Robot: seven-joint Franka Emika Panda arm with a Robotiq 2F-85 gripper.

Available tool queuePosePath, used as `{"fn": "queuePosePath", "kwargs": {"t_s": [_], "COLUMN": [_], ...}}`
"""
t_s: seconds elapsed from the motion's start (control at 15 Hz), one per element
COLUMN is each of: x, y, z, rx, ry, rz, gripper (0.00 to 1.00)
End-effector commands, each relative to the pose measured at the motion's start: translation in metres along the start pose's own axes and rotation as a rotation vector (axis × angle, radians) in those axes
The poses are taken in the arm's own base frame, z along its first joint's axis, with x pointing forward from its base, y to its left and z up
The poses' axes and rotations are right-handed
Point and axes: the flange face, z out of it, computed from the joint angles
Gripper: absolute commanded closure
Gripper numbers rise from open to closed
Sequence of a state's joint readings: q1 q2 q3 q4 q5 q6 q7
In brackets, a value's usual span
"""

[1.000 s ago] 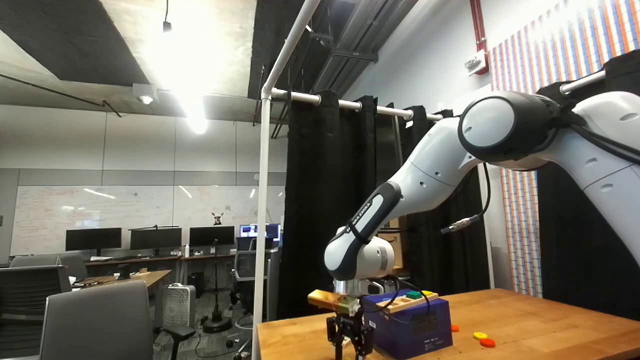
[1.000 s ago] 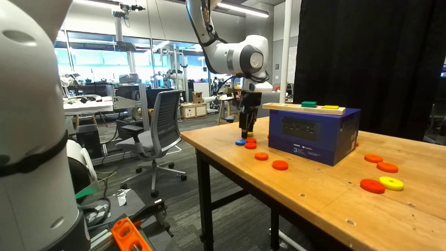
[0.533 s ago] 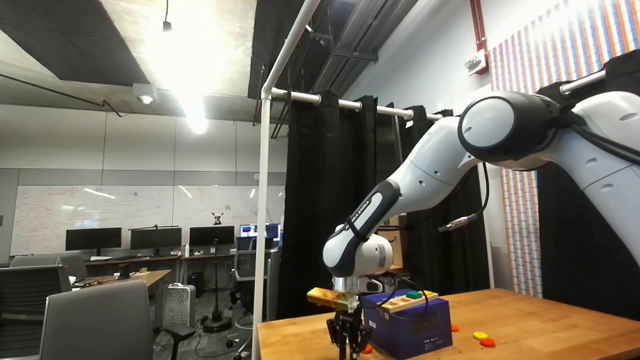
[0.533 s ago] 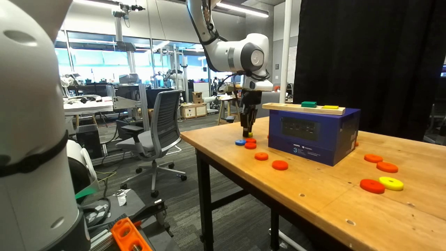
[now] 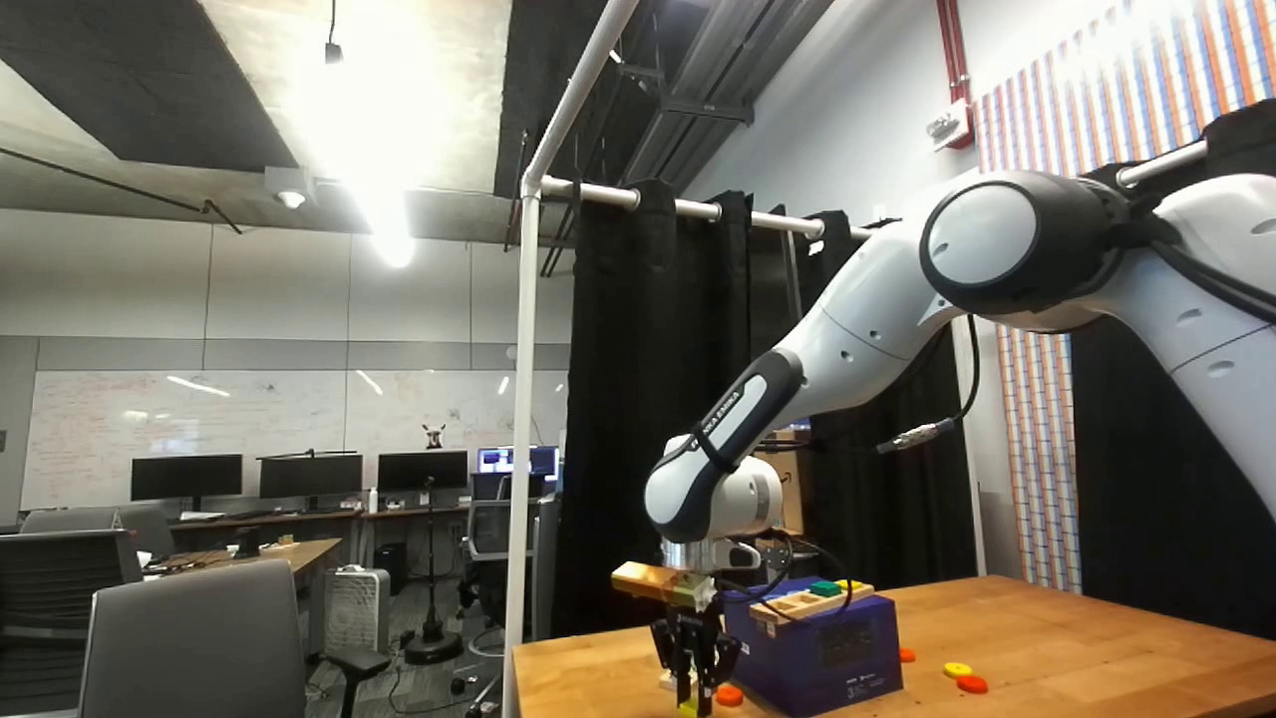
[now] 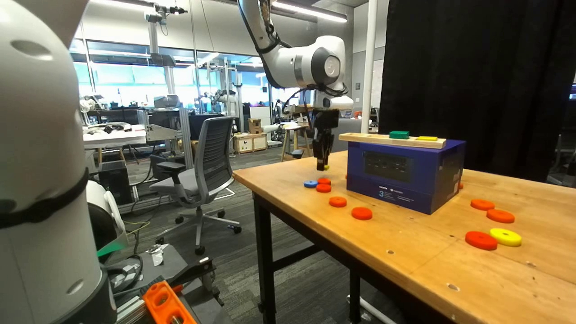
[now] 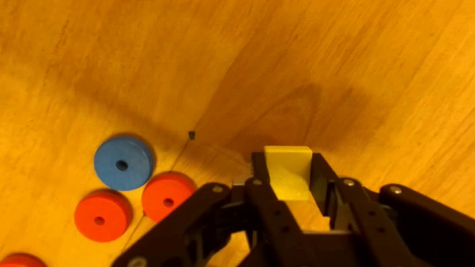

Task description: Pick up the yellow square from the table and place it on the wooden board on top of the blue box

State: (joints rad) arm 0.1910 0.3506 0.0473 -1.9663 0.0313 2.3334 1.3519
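Okay, jaws are clamped on the yellow square (image 7: 288, 178), gripping opposite sides, and hold it above the surface (image 6: 418, 252). Below, near: wrist view shows a blue disc (image 7: 134, 161) with two red discs (image 7: 167, 191) just beside it; touching or not, can't tell. Next out, blue box (image 6: 405, 175) stands near the jaws but apart, in both exterior views. A wooden board (image 6: 364, 138) lies across its top, carrying a green block (image 6: 399, 134) and a yellow block (image 6: 427, 138). Across the box from the jaws: yellow disc (image 6: 505, 239) just beside another red disc (image 6: 481, 240), two orange discs (image 6: 500, 216) near.
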Motion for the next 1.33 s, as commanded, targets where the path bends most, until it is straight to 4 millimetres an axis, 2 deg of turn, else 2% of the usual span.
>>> {"fn": "queuePosePath", "kwargs": {"t_s": [0.0, 0.47, 0.73, 0.93, 1.27], "x": [-0.001, 0.003, 0.007, 0.018, 0.053], "y": [0.006, 0.034, 0.054, 0.068, 0.087], "z": [-0.043, -0.126, -0.160, -0.171, -0.167], "rx": [0.018, 0.055, 0.054, 0.038, 0.007], "ry": [0.064, 0.177, 0.236, 0.265, 0.276], "rz": [0.018, 0.056, 0.093, 0.119, 0.176], "gripper": [0.87, 0.87, 0.87, 0.87, 0.87]}}
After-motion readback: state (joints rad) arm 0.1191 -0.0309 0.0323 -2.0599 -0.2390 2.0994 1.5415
